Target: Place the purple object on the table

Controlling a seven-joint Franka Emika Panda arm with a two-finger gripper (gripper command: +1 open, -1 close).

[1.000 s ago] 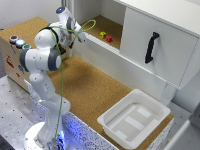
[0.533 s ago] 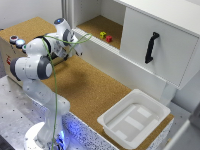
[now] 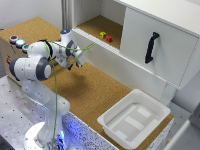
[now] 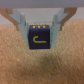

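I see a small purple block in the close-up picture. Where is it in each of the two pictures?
Exterior view: the small purple block is not clearly visible; it is hidden at the gripper, near the white cabinet's open shelf.
Wrist view: the block sits centre frame, between the gripper's fingers.
Shared landmark: the brown speckled cork table lies under the gripper in both.

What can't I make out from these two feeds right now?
- Exterior view: purple object hidden behind the pincer and wrist.
- Wrist view: purple object sits between the fingers, gripped and held clear of the table.
- Exterior view: small blocks on the cabinet shelf are too small to identify.
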